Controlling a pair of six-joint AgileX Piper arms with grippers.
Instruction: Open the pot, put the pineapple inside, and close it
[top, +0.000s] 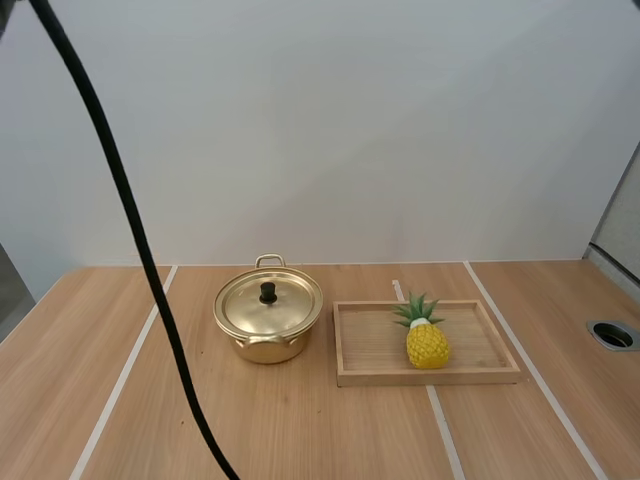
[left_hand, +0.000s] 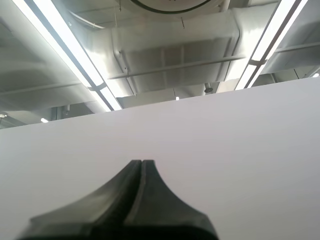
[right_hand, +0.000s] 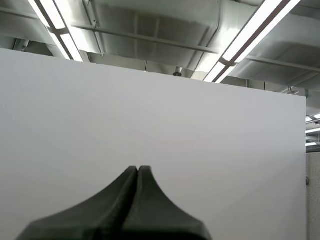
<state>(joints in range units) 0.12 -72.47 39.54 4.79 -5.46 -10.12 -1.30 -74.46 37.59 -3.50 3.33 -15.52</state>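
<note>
Evidently our left gripper (left_hand: 141, 164) and right gripper (right_hand: 138, 170) were pressed closed, empty. We judged gold lid (top: 245, 306) light, slick: pinch black knob (top: 268, 292). Yellow pineapple (top: 427, 344) looked light, bumpy: grip body.

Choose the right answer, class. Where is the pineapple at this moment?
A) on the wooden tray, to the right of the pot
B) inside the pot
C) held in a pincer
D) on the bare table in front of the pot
A: the pineapple sits on the wooden tray, right of the pot, whose lid is on.
</note>
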